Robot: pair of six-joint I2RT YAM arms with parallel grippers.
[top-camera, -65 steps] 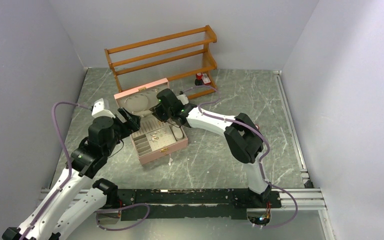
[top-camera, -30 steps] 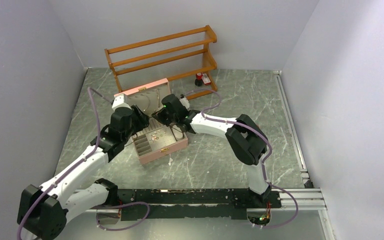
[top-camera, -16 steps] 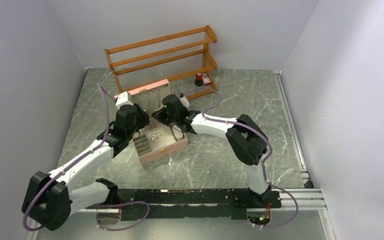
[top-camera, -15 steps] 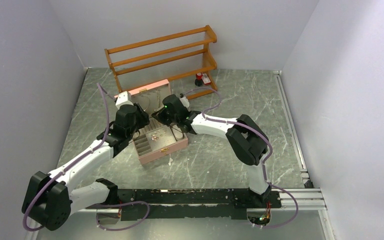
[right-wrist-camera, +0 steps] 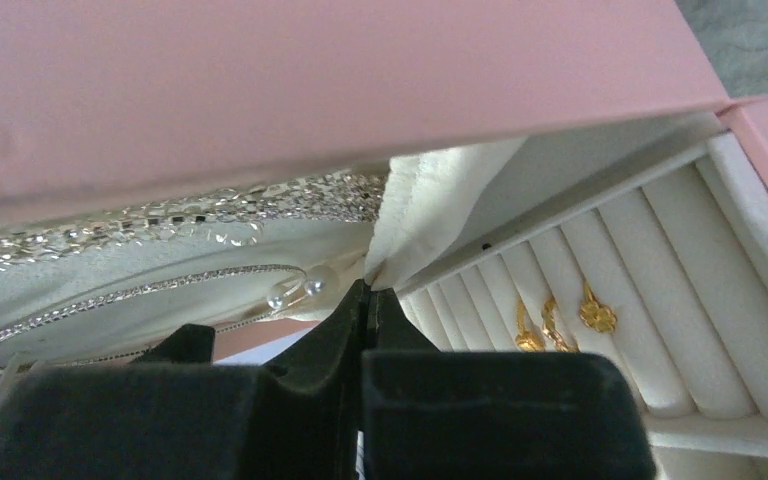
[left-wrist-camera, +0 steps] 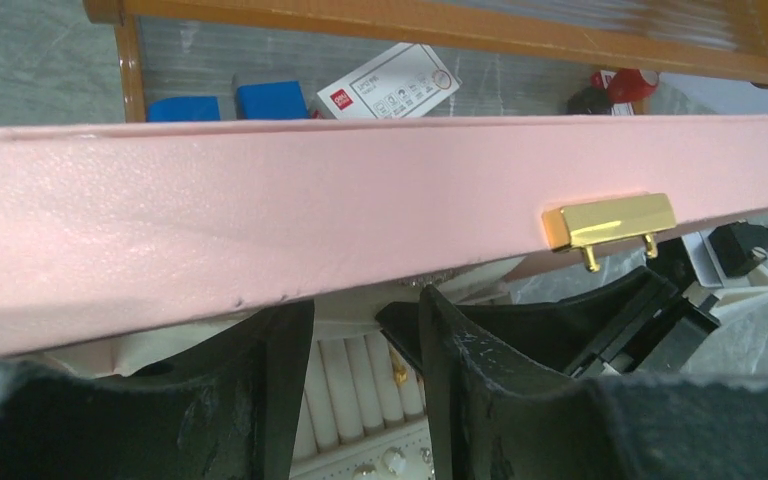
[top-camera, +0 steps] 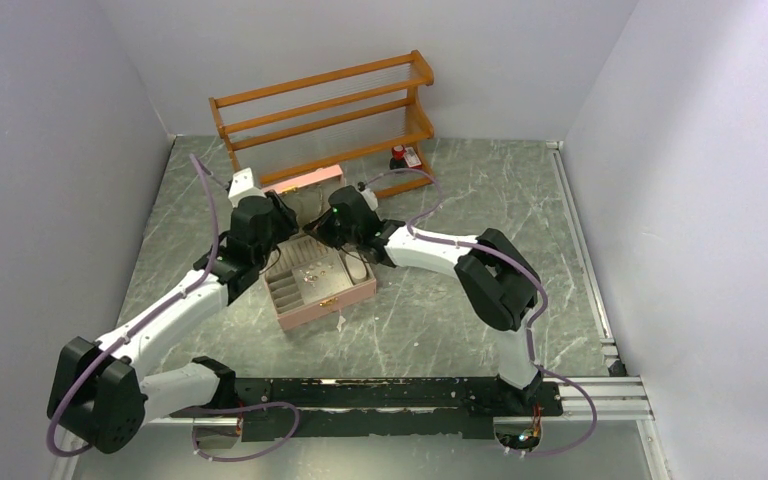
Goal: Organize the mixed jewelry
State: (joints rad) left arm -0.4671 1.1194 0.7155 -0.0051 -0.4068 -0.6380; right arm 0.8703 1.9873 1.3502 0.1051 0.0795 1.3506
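Note:
The pink box (top-camera: 332, 295) stands open with its lid (top-camera: 305, 180) standing up behind the tray. Tiny gold pieces of the mixed jewelry (top-camera: 310, 270) lie in the tray. Gold earrings (right-wrist-camera: 560, 320) sit on the white rolls and also show in the left wrist view (left-wrist-camera: 400, 372). My left gripper (top-camera: 278, 222) is open, its fingers (left-wrist-camera: 470, 380) just under the lid's front edge (left-wrist-camera: 310, 220), near the gold clasp (left-wrist-camera: 610, 222). My right gripper (top-camera: 312, 228) is shut, its tips (right-wrist-camera: 365, 300) touching a fold of the lid's white lining (right-wrist-camera: 430, 210). Silver chains (right-wrist-camera: 210, 215) lie in the lining.
A wooden rack (top-camera: 325, 110) stands behind the box. Under it are blue blocks (left-wrist-camera: 230, 102), a white carton (left-wrist-camera: 385, 85) and a red-capped bottle (top-camera: 398, 157). Grey walls close in both sides. The two grippers are close together at the box's lid.
My left arm has reached forward to the box lid, and the lid has tilted forward a little. My right gripper has stayed at the lid lining.

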